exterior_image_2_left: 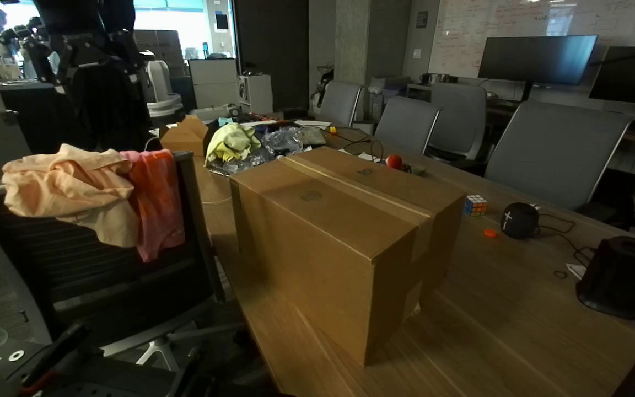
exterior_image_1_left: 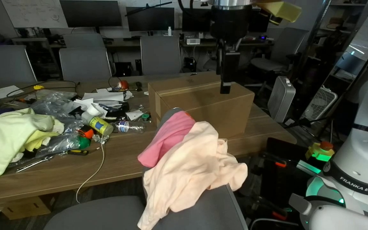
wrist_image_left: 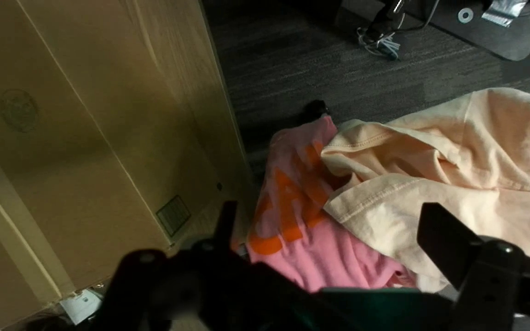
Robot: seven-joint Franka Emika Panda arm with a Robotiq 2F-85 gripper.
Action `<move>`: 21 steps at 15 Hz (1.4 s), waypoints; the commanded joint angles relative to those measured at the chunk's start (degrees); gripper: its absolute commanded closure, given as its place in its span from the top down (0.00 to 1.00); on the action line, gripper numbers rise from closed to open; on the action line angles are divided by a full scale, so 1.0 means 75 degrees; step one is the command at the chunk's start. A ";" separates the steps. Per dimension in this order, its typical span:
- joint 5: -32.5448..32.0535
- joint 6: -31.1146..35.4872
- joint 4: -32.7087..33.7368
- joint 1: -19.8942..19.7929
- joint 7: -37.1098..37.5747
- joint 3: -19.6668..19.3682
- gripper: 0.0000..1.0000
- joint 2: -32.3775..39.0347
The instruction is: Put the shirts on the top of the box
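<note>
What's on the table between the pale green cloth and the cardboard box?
An exterior view shows clear plastic, papers, a yellow-labelled container and a clear bottle lying on its side, among others.

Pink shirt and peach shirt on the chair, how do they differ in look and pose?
The pink shirt bears orange lettering in the wrist view; the peach shirt shows no print there. The peach shirt lies partly over the pink shirt. The pink shirt hangs flatter, while the peach shirt is bunched in thick folds. Both are draped over the chair's backrest.
</note>
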 commanded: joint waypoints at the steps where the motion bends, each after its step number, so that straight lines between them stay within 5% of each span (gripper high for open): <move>1: -0.0378 -0.0066 0.0597 0.0152 0.0044 0.0147 1.00 0.0642; 21: 0.0214 0.0263 0.1716 0.0522 0.0679 0.0378 1.00 0.3348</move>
